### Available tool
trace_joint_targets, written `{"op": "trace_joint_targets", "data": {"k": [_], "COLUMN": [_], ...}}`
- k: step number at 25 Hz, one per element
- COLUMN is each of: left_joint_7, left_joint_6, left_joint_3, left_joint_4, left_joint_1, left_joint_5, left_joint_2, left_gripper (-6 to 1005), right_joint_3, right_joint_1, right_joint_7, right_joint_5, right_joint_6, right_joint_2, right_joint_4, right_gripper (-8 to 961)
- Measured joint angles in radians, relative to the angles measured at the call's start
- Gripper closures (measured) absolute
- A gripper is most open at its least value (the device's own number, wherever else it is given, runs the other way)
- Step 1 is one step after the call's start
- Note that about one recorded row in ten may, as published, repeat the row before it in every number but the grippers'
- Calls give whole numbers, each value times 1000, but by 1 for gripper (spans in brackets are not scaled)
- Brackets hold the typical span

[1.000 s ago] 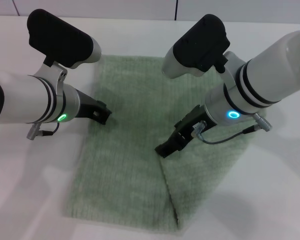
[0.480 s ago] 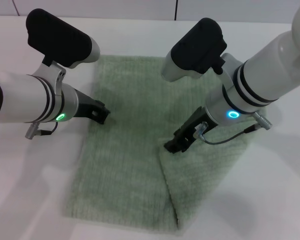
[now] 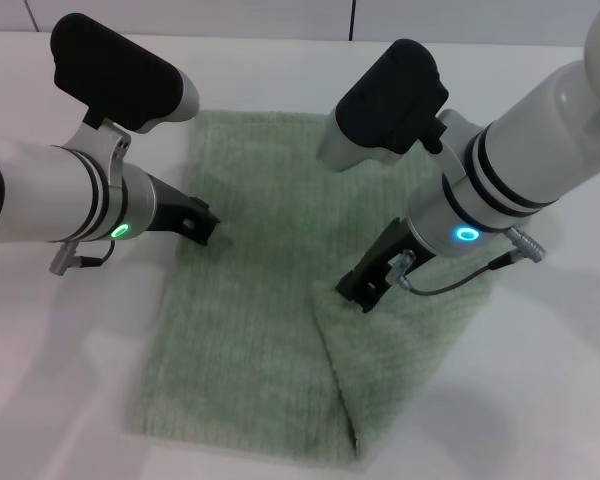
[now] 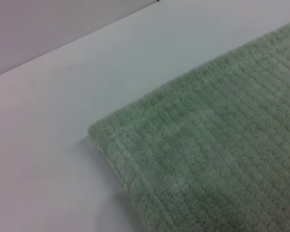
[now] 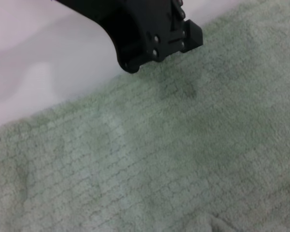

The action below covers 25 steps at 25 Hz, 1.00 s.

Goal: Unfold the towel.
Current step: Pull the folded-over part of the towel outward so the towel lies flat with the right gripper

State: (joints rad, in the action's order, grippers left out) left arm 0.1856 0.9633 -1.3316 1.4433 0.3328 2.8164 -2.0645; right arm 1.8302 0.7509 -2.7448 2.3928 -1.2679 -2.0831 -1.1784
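Note:
The pale sage-green towel [image 3: 250,290] lies flat on the white table, with a flap folded over its right half [image 3: 410,350]; the flap's edge runs down from the middle to the near edge. My right gripper [image 3: 365,290] is low over the flap's upper left corner. My left gripper [image 3: 198,222] is at the towel's left edge, and also shows in the right wrist view [image 5: 157,36] just above the cloth. The left wrist view shows a rounded towel corner [image 4: 99,133] on the table.
The white table [image 3: 70,350] surrounds the towel on all sides. A wall or panel line runs along the far edge [image 3: 352,20]. A grey cable [image 3: 460,275] hangs from the right wrist over the towel.
My right gripper has barely moved, but its jaws have nearly closed. The left arm has barely moved. The towel lies as before.

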Motion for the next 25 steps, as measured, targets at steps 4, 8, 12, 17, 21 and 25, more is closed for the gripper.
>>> {"op": "trace_joint_targets", "data": {"k": [4,8,12,17,21,25], "left_joint_7": [0,6,13,13,14,14], "left_joint_6": [0,7,24,26,33,36], "left_joint_3": [0,0,0,4,6,9], "left_joint_4": [0,0,1,2,0,-1], "left_joint_1": [1,5,9,10,13,13], "left_joint_5": [2,1,0,0,0,0], "left_joint_2": [2,1,0,-1,-2,-2], "left_gripper": [1001,1001,1001,1001,1001,1000], "right_joint_3": [-3,-12,-29,-81,-108,-116], "right_joint_1": [-1,-1,-7,-28,-50,-60], "right_joint_7": [4,4,-1,-8,-18,-28], "right_joint_5": [0,1,6,16,52,87], "right_joint_6": [-14,-46,-117,-194,-247,-312], "right_joint_2": [1,2,4,5,5,5], "right_joint_4": [-13,-35,-96,-178,-251,-301], "right_gripper": [915,955,955,956,955,956]}}
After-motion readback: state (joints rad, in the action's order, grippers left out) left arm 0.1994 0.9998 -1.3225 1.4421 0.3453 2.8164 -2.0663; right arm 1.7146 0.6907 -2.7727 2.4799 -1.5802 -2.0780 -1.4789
